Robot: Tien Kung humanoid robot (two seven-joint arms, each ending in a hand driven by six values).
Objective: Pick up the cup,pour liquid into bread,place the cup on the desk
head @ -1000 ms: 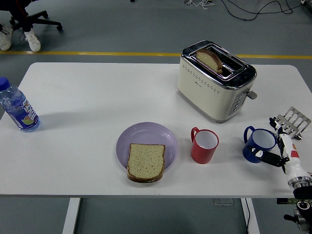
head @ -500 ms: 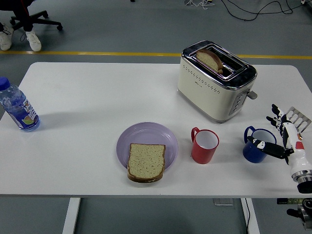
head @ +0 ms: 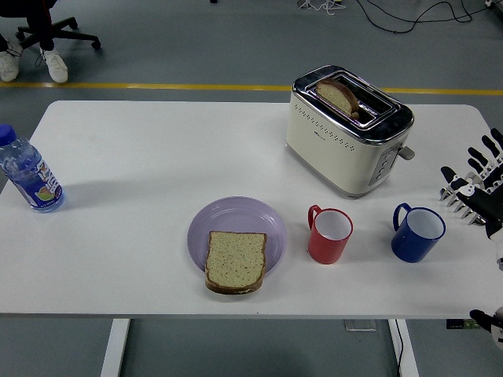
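A blue cup (head: 418, 232) stands upright on the white table (head: 141, 149) at the right, handle to the left. A red cup (head: 329, 234) stands to its left, beside a purple plate (head: 236, 224) that carries a slice of bread (head: 235, 261) on its near edge. My right hand (head: 473, 188) hovers at the right edge of the picture, right of and slightly beyond the blue cup, apart from it, fingers spread and holding nothing. The left arm does not show.
A cream toaster (head: 348, 129) with a slice of bread in its slot stands behind the cups. A water bottle (head: 28, 174) stands at the far left edge. A person's shoes and a chair base show at the top left.
My right hand has let go of the blue cup and risen up and to the right, away from it. The cup stays standing on the table.
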